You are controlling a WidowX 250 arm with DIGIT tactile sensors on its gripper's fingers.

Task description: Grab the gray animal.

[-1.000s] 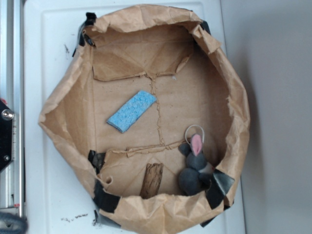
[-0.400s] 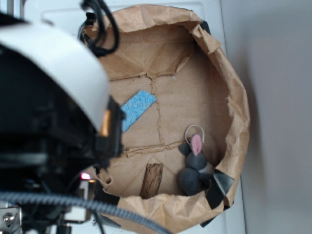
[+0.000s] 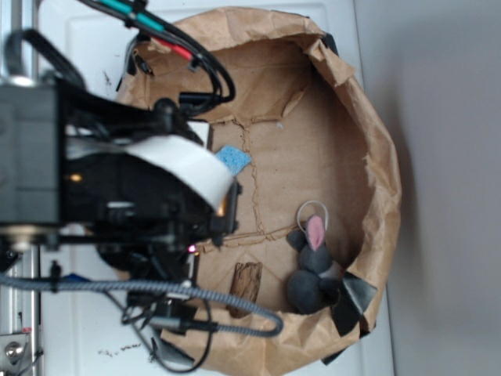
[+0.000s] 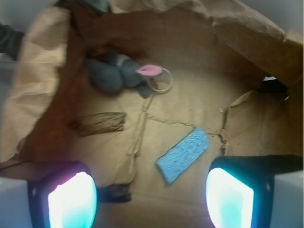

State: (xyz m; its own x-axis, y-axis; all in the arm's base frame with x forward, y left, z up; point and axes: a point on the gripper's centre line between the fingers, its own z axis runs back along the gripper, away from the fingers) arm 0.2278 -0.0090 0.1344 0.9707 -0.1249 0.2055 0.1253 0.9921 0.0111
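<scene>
Brown crumpled-paper basin (image 3: 376,149), exterior view: small dark-gray plush mouse with pink ear (image 3: 311,266) lies against the lower right wall, beside a brown wooden block (image 3: 245,288); the black arm covers most of a blue rectangular sponge (image 3: 233,159). Wrist view: gripper (image 4: 151,199) fingers stand wide apart above the floor, mouse (image 4: 116,75) far off at upper left, sponge (image 4: 183,154) between the fingers.
</scene>
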